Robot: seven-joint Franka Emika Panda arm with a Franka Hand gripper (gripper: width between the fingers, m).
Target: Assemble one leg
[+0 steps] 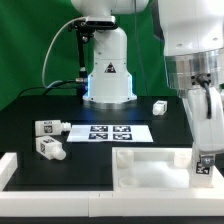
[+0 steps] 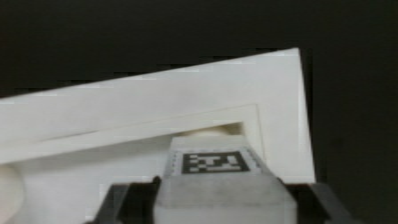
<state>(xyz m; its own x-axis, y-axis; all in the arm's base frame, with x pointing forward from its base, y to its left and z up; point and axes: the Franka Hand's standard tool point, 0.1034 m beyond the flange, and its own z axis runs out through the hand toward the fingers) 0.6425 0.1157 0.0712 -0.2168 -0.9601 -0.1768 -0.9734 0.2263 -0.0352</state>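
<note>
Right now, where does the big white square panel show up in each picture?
Exterior view: the panel lies low, toward the exterior view's right, nearer the camera than the marker board.
Wrist view: the panel fills the lower left of the picture, beyond the gripper.
Shared landmark: the tagged leg held in the gripper.

The marker board (image 1: 120,132) lies flat at the middle of the table (image 1: 30,110), with the robot base (image 1: 108,75) behind it at twelve o'clock. Two legs sit toward the exterior view's left, one leg (image 1: 50,127) at nine o'clock of the board and another (image 1: 51,149) nearer, at about eight o'clock, while a third leg (image 1: 159,106) rests at two o'clock. The large panel (image 1: 150,168) lies in front at five o'clock, and the gripper (image 1: 204,160) hangs over its right part.
</note>
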